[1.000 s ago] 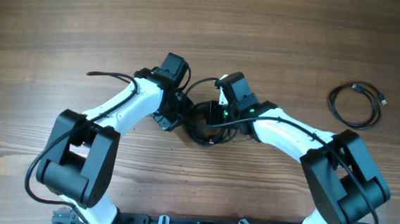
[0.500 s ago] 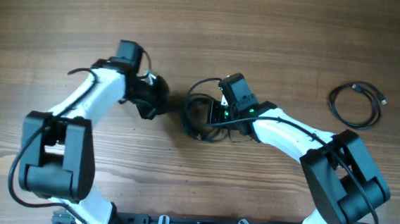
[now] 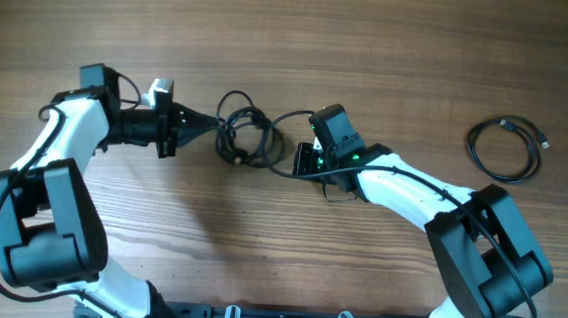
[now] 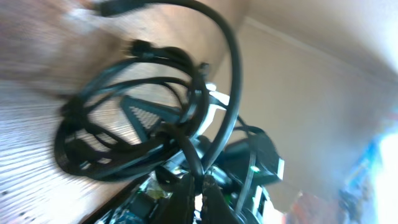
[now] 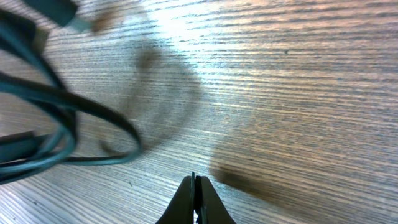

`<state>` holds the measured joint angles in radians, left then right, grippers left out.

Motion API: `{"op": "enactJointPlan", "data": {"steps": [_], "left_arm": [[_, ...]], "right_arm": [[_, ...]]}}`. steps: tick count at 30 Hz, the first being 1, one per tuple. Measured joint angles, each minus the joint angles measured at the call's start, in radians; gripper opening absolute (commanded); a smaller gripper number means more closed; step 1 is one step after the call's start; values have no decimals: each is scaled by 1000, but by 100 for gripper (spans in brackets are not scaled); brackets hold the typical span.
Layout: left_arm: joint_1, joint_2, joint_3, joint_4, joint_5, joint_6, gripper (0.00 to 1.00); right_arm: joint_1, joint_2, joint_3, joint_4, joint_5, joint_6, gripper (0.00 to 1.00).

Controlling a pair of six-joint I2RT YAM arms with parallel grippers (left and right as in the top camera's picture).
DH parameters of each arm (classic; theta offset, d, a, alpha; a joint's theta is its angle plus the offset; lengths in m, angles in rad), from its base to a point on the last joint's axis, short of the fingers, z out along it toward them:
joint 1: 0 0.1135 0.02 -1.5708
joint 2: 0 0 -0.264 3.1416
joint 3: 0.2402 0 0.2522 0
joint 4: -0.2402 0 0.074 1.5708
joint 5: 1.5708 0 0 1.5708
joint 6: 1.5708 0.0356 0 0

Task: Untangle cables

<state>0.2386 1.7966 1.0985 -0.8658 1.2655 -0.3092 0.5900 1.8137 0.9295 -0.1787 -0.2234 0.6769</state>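
Note:
A tangle of thin black cables [image 3: 242, 138] lies left of the table's middle. My left gripper [image 3: 211, 127] points right and is shut on one strand of it. In the left wrist view the fingers [image 4: 199, 186] pinch a cable, and the looped bundle [image 4: 118, 137] hangs beyond them. The loop [image 3: 289, 115] at my right gripper [image 3: 302, 163] is that arm's own cable. The right gripper sits low over the table with its jaws [image 5: 194, 182] shut, and no cable shows between them. Cable strands [image 5: 62, 99] lie ahead of it to the left.
A separate black cable [image 3: 505, 149] lies neatly coiled at the far right of the wooden table [image 3: 392, 46]. Both arm bases stand at the front edge.
My left arm has swung far to the left, dragging most of the cable bundle away from the right gripper. The right arm has stayed in place.

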Motion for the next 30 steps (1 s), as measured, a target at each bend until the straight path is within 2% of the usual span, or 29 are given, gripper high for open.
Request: {"op": "enactJointPlan", "data": {"steps": [3, 4, 8, 12, 17, 21, 23, 24, 26, 30], "left_arm": [[10, -2, 0, -34, 45, 52, 4], [10, -3, 0, -53, 45, 70, 4], [-16, -4, 0, -89, -4, 99, 4], [-63, -4, 0, -93, -61, 111, 4], [-120, -4, 0, -91, -140, 111, 4], [-136, -4, 0, -34, -307, 2, 4], [-126, -4, 0, 24, -346, -67, 4], [-113, -4, 0, 69, -353, -155, 4], [-81, -5, -1, 227, -397, -237, 4], [-128, -10, 3, 252, -707, -323, 4]], "right_arm": [[0, 0, 0, 1, 4, 0, 8], [0, 0, 0, 1, 4, 0, 11], [-2, 0, -5, 59, -49, -76, 38], [-10, 0, -6, 113, -170, -145, 44], [-95, 0, -6, 173, -373, -185, 62], [-132, 0, -8, 211, -466, -189, 63], [-113, 0, -9, 267, -506, -188, 63], [-76, 0, -9, 321, -509, -171, 63], [-25, 1, -9, 337, -452, -126, 68], [39, 5, -9, 338, -328, -95, 69]]}}
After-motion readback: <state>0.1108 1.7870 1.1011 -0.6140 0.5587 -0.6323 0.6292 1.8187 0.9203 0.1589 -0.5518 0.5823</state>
